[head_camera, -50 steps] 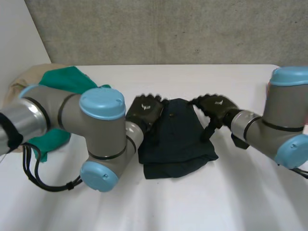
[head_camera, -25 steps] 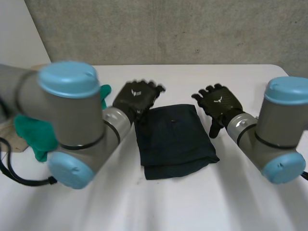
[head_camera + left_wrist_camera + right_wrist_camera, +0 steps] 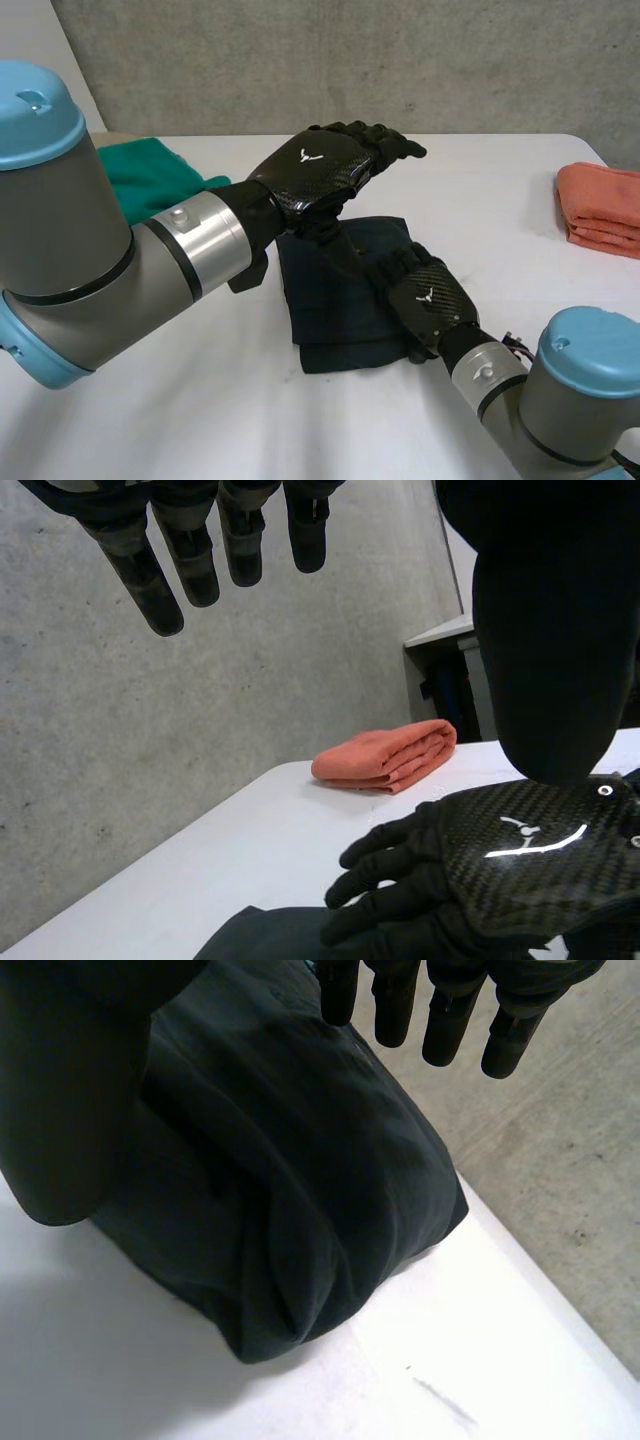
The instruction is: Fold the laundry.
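Dark cloth (image 3: 325, 290) lies folded into a small rectangle on the table (image 3: 200, 400). Its outline matches the views from 0.5 s and 1.0 s ago, so the fold is holding.

Left hand (image 3: 325, 170): half a second ago it sat low beside the cloth's far-left corner. It has now lifted clear and hangs in the air above the cloth's far edge. Its fingers (image 3: 140, 575) are straight and spread, and nothing is in them.

Right hand (image 3: 428, 303): half a second ago it was off the cloth's far-right corner. It has now crossed onto the cloth's near-right part, palm down. Its fingers (image 3: 447, 1020) are loose and extended over the fabric, with no pinch. I cannot tell whether it presses the cloth or only hovers just over it.

An orange cloth (image 3: 600, 208) sits folded, well apart to the right of the dark cloth. A green cloth (image 3: 140, 172) lies unfolded beyond the dark cloth's far-left side.

Reading: both hands have let go of the far corners, so this fold looks complete. The right hand's new position suggests it will smooth the piece or pick it up. Probably the dark cloth is handled next.
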`<state>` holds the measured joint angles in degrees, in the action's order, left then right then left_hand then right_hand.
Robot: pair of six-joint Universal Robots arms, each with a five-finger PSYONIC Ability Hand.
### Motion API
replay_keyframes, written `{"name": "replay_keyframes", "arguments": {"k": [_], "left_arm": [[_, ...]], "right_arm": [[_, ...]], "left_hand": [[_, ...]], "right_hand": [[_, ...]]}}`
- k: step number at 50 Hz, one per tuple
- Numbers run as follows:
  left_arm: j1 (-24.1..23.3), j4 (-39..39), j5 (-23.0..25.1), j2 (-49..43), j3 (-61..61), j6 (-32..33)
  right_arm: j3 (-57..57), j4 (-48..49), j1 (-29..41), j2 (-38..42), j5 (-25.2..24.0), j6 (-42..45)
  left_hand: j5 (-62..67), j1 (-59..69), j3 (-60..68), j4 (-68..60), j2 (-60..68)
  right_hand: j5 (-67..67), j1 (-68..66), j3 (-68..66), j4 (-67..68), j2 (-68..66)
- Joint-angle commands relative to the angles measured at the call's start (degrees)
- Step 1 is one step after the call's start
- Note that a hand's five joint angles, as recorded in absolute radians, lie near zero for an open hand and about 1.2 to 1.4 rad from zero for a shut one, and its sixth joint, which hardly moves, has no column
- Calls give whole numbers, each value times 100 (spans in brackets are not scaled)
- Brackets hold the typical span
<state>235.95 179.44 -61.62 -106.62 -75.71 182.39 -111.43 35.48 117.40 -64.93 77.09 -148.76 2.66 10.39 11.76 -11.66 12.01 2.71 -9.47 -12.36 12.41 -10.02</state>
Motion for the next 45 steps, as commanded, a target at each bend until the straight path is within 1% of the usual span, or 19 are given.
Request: {"name": "replay_keyframes", "arguments": {"k": [1,8,11,12,14,15,16,17,21,24,28,31,33,36,39,45], "left_arm": [[-6,12,-140,-34,4,-1],[-6,12,-158,-52,-5,-1],[-14,3,-158,-52,-14,-10],[-14,12,-158,-52,-14,-10],[-14,12,-158,-52,-13,-10],[-14,12,-149,-52,-5,-10],[-14,12,-158,-52,-5,-10],[-14,12,-158,-52,-5,-10],[3,12,-158,-52,4,-10],[21,12,-158,-43,13,-10],[91,12,-158,-8,13,-1],[170,12,-149,45,48,-1],[205,29,-149,54,118,-1],[223,108,-149,54,241,16],[223,187,-158,54,399,7],[223,205,-158,54,680,7]], "right_arm": [[296,617,142,568,43,5],[718,768,275,885,210,-4],[841,776,301,965,210,-4],[903,776,301,1000,201,-21],[973,794,301,1026,192,-56],[1008,794,301,1026,184,-100],[1096,803,301,1035,175,-257],[1158,803,301,1035,157,-363],[1667,697,240,1175,43,-1031],[2096,514,222,1307,-45,-1312],[2545,145,222,1299,-10,-1401],[2827,47,196,1246,51,-1392],[3222,-15,-32,1176,157,-1410],[3513,-15,-366,1079,262,-1471],[3864,47,-683,974,271,-1699],[4796,82,-1517,1000,324,-2446]], "left_hand": [[-110,117,-20,10,-45],[-110,117,-20,10,-45],[-127,100,-37,27,-61],[-111,117,-21,10,-45],[-110,117,-20,10,-45],[-110,117,-20,10,-45],[-110,117,-20,10,-45],[-110,117,-20,10,-45],[-127,100,-37,27,-61],[-110,117,-20,10,-45],[-110,117,-20,10,-45],[-110,117,-20,10,-45],[-110,117,-20,10,-45],[-110,117,-20,10,-45],[-110,117,-20,10,-45],[-110,117,-20,10,-45]], "right_hand": [[-271,-53,236,-241,2],[-271,-53,236,-241,2],[-271,-53,236,-241,2],[133,-458,-168,163,-403],[1813,-2138,-1848,1843,-2083],[3105,-3430,-3140,3135,-3375],[5832,-6157,-5867,5862,-6102],[6720,-7044,-6755,6750,-6989],[6729,-7053,-6764,6759,-6998],[6729,-7053,-6764,6759,-6998],[6729,-7053,-6764,6759,-6998],[6729,-7053,-6764,6759,-6998],[6729,-7053,-6764,6759,-6998],[6729,-7053,-6764,6759,-6998],[6729,-7053,-6764,6759,-6998],[6729,-7053,-6764,6759,-6998]]}}
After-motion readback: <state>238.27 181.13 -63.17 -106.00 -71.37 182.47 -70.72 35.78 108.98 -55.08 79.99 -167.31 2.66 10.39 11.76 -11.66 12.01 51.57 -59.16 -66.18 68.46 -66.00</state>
